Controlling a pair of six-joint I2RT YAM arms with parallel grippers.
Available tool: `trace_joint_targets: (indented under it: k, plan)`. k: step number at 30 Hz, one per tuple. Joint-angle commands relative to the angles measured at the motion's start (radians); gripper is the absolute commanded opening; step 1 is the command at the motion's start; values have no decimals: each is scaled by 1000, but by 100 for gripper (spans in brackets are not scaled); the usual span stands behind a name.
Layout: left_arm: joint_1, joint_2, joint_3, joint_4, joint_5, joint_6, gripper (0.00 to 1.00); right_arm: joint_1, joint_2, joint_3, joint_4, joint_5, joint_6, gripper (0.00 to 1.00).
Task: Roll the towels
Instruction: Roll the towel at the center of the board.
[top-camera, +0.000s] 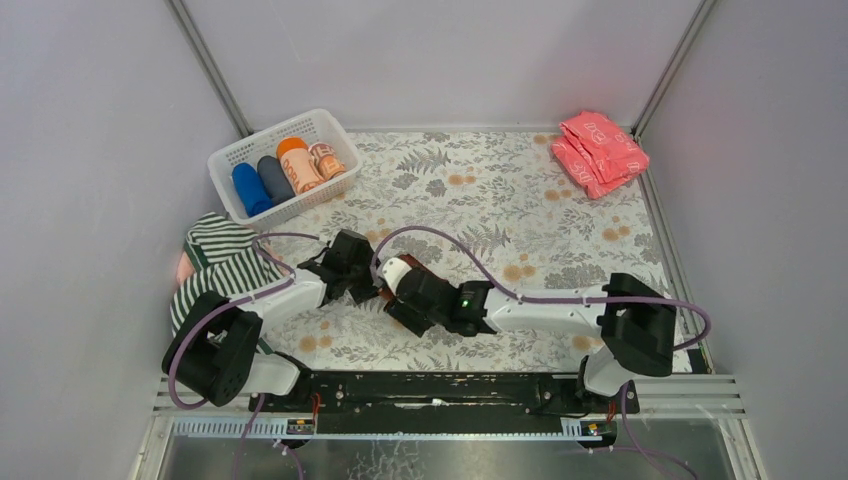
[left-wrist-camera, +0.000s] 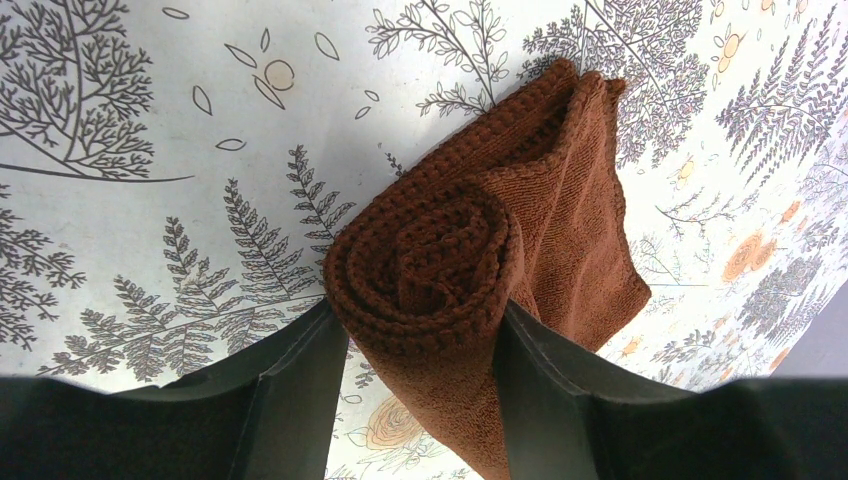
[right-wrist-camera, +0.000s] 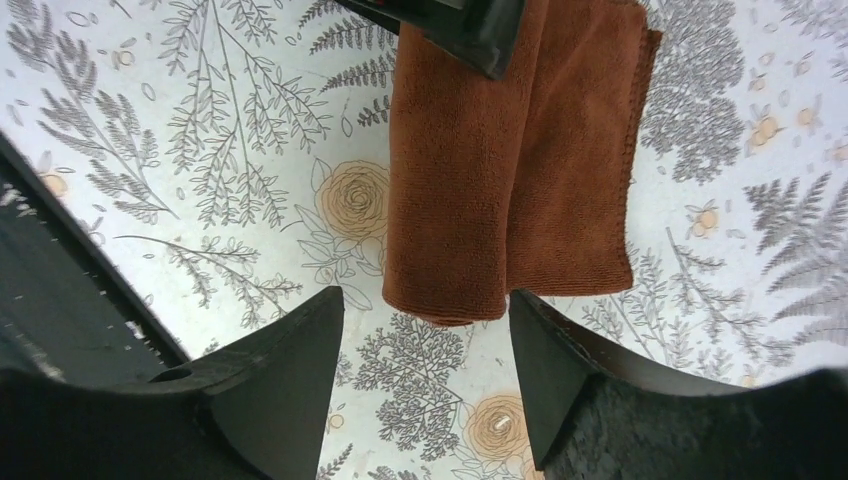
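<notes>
A rust-brown towel lies on the patterned table, one end wound into a tight roll. My left gripper is shut on that roll, a finger pressing each side. The unrolled, folded part of the same towel stretches toward my right gripper, which stands open just short of its end, touching nothing. In the top view both grippers meet near the table's middle front and hide most of the towel. A dark-and-white striped towel lies crumpled at the left edge. Coral-pink folded towels sit at the far right corner.
A white basket at the back left holds several rolled towels, blue, grey and orange. The left arm's finger shows at the top of the right wrist view. Purple cables loop over both arms. Grey walls close in the table.
</notes>
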Motion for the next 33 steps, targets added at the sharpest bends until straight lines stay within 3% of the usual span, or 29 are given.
trace_joint_targets:
  k: [1, 6, 9, 13, 16, 21, 27, 33]
  plan:
    - [1, 25, -22, -59, -57, 39, 51, 56, 63, 64, 9, 227, -84, 68]
    - [1, 26, -21, -58, -60, 36, 51, 83, 187, 84, 16, 263, -119, 69]
    - [1, 32, -19, -54, -59, 36, 51, 89, 231, 84, 9, 252, -124, 64]
    - [1, 34, -15, -50, -54, 33, 54, 89, 239, 66, 6, 188, -114, 48]
    - [1, 28, -4, -56, -48, 33, 58, 73, 216, 41, 25, 101, -109, 31]
    - [3, -53, 4, -84, -65, 14, 70, -28, 184, 15, 54, -193, -64, 16]
    - [21, -189, 1, -155, -91, -8, 82, -204, 179, -58, 186, -653, 37, 15]
    - [26, -260, -23, -173, -61, -26, 84, -337, 238, -118, 381, -994, 191, 16]
